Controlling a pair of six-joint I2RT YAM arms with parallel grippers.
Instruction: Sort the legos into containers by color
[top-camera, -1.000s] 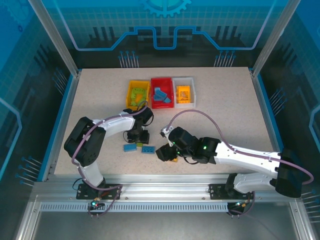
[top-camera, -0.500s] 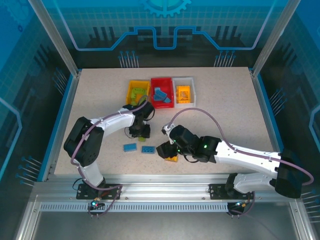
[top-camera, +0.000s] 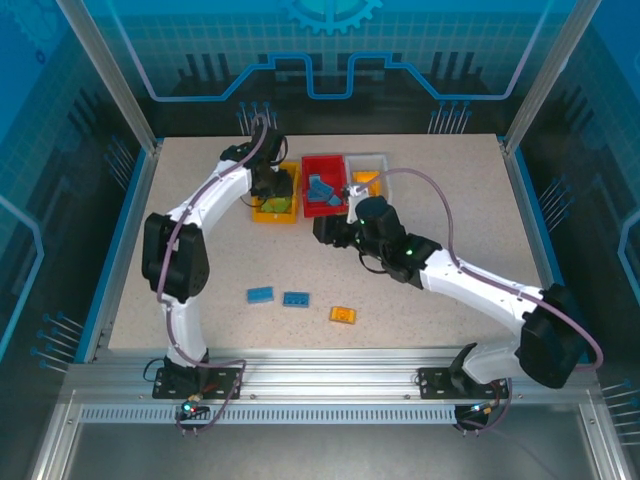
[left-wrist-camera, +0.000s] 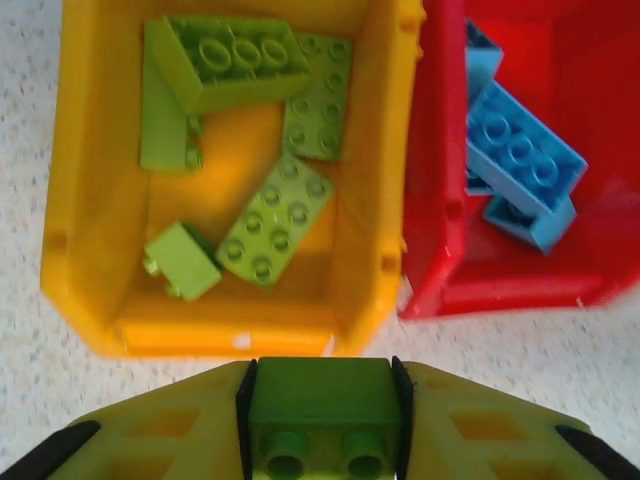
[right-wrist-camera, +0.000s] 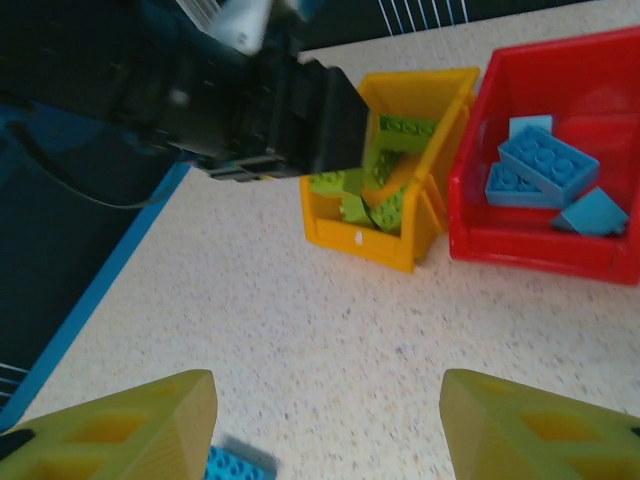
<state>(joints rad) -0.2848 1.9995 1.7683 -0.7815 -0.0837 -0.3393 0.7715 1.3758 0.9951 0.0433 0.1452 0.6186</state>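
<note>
Left wrist view shows my left gripper (top-camera: 270, 187) clenched on a small green studded plastic brick (left-wrist-camera: 320, 410). I have carried it from the near part of the speckled table (top-camera: 450, 200) to the near rim of the yellow rectangular plastic bin (left-wrist-camera: 90, 250), where other green bricks (left-wrist-camera: 273, 232) already lie, so it looks ready to drop. My right gripper (right-wrist-camera: 325, 430), fingers spread and empty, has swung far toward the red plastic bin (right-wrist-camera: 470, 200), leaving the orange-yellow brick (top-camera: 343, 314) it hovered over a second ago beside two loose blue bricks (top-camera: 295, 299), all three unsorted.
</note>
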